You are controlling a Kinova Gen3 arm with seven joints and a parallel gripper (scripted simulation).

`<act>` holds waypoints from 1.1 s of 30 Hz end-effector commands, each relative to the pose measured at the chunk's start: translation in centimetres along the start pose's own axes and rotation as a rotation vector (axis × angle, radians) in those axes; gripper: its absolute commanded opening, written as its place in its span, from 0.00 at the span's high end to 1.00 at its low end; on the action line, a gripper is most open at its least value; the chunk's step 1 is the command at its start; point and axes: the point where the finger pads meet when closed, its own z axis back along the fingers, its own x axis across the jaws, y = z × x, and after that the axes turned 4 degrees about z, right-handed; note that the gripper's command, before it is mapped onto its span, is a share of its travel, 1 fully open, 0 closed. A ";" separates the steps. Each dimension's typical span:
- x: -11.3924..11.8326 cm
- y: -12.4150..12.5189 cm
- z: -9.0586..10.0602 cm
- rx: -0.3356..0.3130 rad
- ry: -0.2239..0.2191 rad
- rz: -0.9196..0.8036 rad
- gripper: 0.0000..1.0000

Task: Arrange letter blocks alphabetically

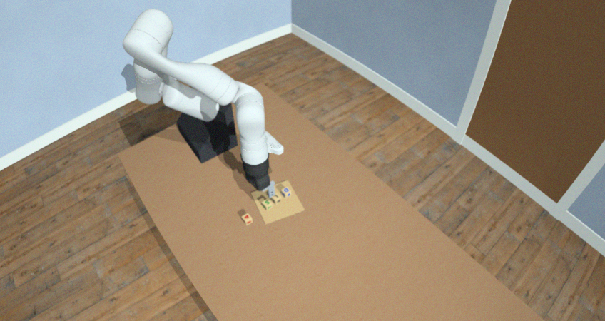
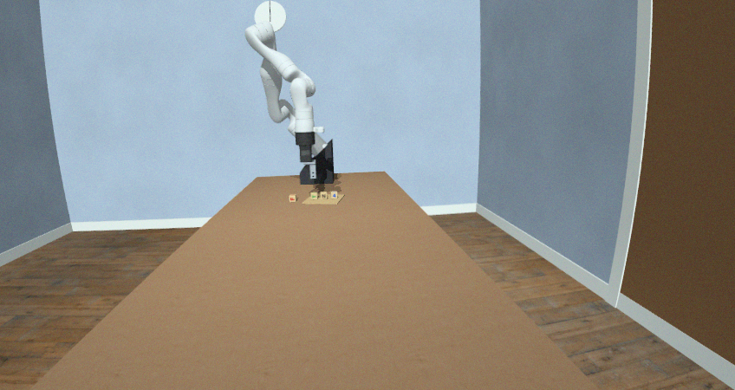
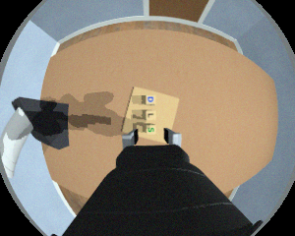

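Our tool [image 1: 269,190] [image 2: 310,171] [image 3: 150,134] is released, approx. above mat's [image 1: 283,212] [image 2: 323,201] [image 3: 168,110] S-block [image 1: 267,205] [image 2: 314,196] [image 3: 150,129] end; we'd retreat straight up.

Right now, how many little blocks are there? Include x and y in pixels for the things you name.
4. Three stand in a row on the mat [image 1: 285,212] [image 2: 321,201] [image 3: 168,110]: D [image 1: 286,192] [image 2: 334,195] [image 3: 150,99], L [image 1: 276,198] [image 2: 323,195] [image 3: 150,115], S [image 1: 267,205] [image 2: 314,196] [image 3: 150,129]. One, with red marks [image 1: 247,219] [image 2: 292,198], sits off it, beyond S.

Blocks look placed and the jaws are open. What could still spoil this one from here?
The open jaws hang well above the row, so only a move back down might clip the S block.

The L block has a neighbour on each side, so a knock to the S block might push it askew as well.
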 end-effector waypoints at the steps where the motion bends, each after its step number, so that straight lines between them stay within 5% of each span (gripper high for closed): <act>1: 0.2 0.1 0.3 0.002 -0.003 0.003 0.00; 16: 0.2 0.1 1.1 0.002 -0.004 0.003 0.00; 28: 0.3 -0.1 6.9 0.003 -0.007 -0.001 0.00; 33: 0.2 0.1 8.0 0.002 -0.003 0.003 0.00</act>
